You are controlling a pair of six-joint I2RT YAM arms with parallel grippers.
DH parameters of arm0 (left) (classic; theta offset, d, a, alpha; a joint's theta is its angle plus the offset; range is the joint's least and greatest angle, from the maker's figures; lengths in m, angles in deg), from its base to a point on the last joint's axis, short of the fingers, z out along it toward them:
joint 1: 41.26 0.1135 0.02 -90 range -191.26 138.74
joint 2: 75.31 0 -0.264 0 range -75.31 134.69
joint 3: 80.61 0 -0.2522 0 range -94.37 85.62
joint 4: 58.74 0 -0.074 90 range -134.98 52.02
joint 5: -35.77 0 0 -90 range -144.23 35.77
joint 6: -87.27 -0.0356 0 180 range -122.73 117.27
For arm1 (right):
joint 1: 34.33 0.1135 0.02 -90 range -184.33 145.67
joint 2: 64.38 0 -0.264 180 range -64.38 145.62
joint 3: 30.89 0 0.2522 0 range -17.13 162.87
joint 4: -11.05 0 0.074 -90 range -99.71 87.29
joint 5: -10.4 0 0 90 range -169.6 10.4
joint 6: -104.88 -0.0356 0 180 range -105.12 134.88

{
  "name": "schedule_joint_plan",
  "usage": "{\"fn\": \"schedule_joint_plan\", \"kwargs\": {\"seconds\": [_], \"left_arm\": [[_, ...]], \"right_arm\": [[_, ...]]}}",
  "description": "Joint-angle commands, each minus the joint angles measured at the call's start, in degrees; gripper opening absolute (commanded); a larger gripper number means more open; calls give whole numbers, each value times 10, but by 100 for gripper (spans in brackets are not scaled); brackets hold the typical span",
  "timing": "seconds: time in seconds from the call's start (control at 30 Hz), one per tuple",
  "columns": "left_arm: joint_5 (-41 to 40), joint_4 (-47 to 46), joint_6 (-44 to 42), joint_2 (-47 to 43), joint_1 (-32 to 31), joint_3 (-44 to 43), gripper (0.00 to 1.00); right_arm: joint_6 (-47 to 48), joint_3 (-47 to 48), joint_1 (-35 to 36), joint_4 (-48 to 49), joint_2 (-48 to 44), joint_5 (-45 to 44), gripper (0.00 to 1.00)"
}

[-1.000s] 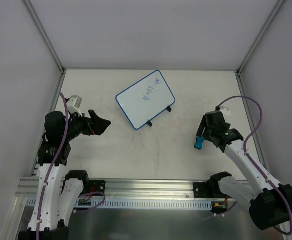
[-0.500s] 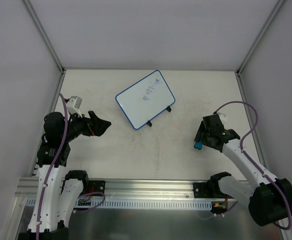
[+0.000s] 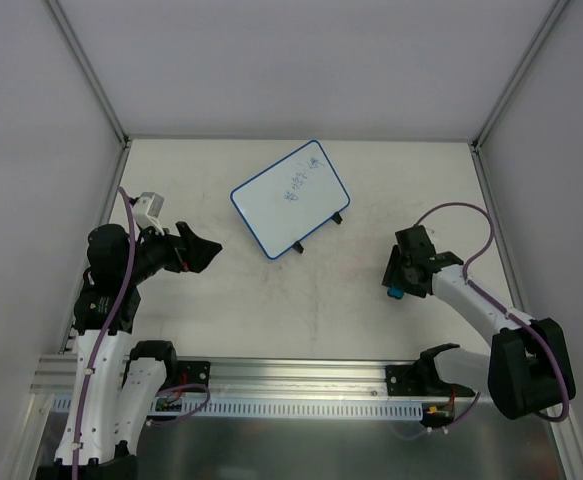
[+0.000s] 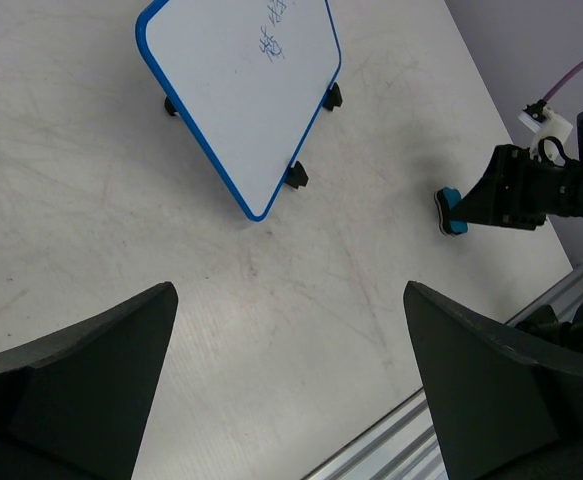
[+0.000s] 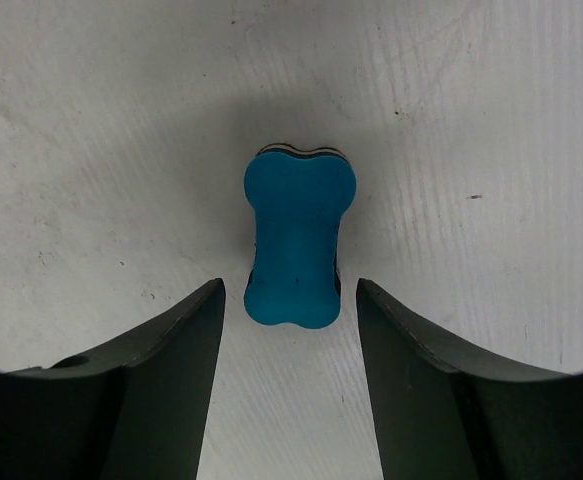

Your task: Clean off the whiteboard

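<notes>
**Now: jaws spread about the eraser, whiteboard untouched**

The jaws of the right gripper [image 5: 291, 290] are seen spread, with the near end of a small blue eraser [image 5: 297, 235] lying between their tips. A narrow gap is left on each side, so the eraser is not being pinched. It lies flat on the pale, scuffed surface [image 3: 271, 300].

The jaws of the left gripper [image 4: 291, 292] are spread wide, and nothing is held between them.

The whiteboard [image 3: 289, 198] is found towards the far middle of the surface, turned at an angle and raised on small black feet [image 4: 295, 177]. Faint blue writing [image 4: 276, 45] is carried near its far right corner.

The eraser and the right gripper are placed to the near right of the whiteboard, well apart from it. The left gripper is held to the near left of the whiteboard, also well apart, with its jaws pointed towards the board.
</notes>
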Motion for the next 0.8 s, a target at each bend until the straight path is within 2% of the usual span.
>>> {"fn": "schedule_joint_plan", "kwargs": {"seconds": [0.0, 0.4, 0.77], "left_arm": [[16, 6, -2, 0, 1, 2, 99], [20, 6, -2, -1, 1, 2, 99], [23, 6, -3, -1, 1, 2, 99]], "right_arm": [[12, 6, 1, 17, 17, -3, 59], [21, 30, -3, 22, 62, -15, 59], [25, 40, -4, 29, 72, -25, 52]]}}
